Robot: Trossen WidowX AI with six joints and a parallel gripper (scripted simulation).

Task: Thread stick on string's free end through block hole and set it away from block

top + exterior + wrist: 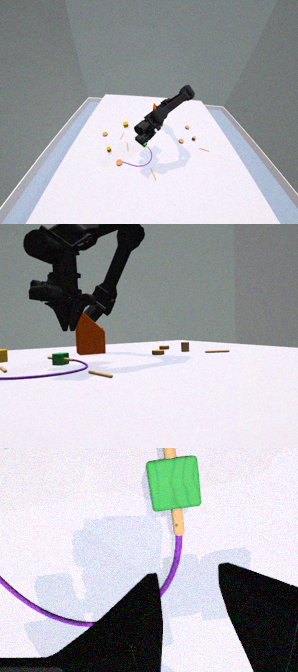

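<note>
The green block [145, 144] [60, 358] [174, 483] stands on the table. The wooden stick [68, 359] [178, 523] lies through its hole. The stick's string end shows at one side and its free tip at the other. The purple string [151, 156] [87, 366] [178, 555] runs in a curve from the stick to the round button [119, 162] and is outside the block. My gripper [68, 330] [188, 579] is partly open and empty, well above the table. Its fingertips are hidden in the top view.
A tall orange block [155, 106] [90, 336] stands behind the gripper. A loose stick [153, 174] [100, 374] lies near the string's bend. A yellow cube [125, 124], a yellow cylinder [109, 149] and two loose sticks lie left of the arm. Discs, a brown cylinder [194, 138] and another stick [204, 149] are right.
</note>
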